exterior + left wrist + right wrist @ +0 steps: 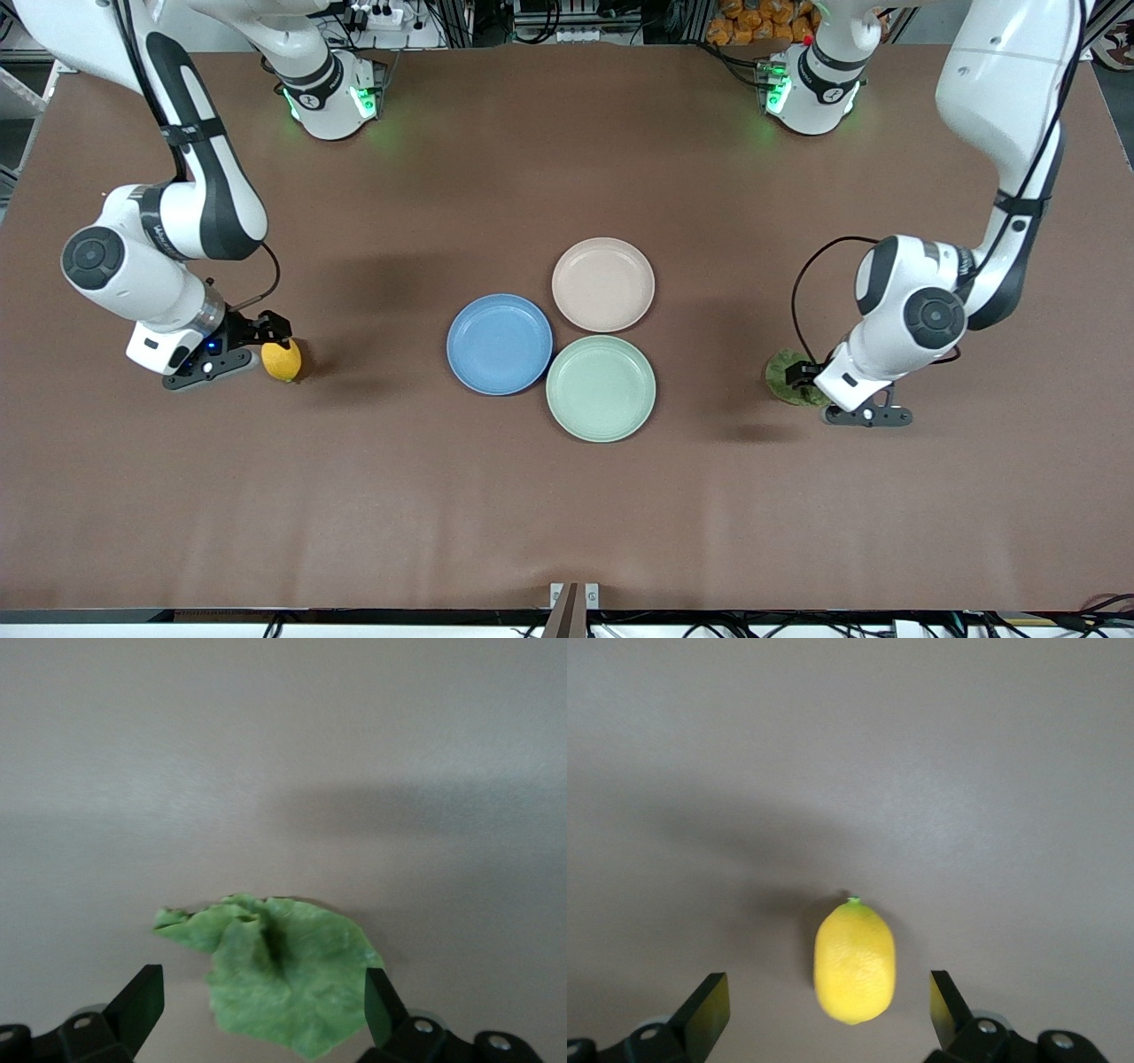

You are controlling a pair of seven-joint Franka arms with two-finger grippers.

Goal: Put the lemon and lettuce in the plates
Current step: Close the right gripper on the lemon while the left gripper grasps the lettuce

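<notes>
The yellow lemon (282, 361) lies on the table toward the right arm's end. My right gripper (273, 337) is low over it and open, and in the right wrist view the lemon (854, 961) sits between the spread fingers (709, 1010) without touching them. The green wrinkly lettuce (787, 379) lies flat toward the left arm's end. My left gripper (799, 374) is low over it and open, with the leaf (283, 979) between its fingers (381, 1001). The blue plate (499, 344) and the beige-pink plate (603, 284) stand empty mid-table.
A mint-green plate (601, 388), empty, touches both other plates and is the nearest of them to the front camera. The brown table (567, 496) stretches wide around the plates. A small bracket (574, 595) sits at the table's near edge.
</notes>
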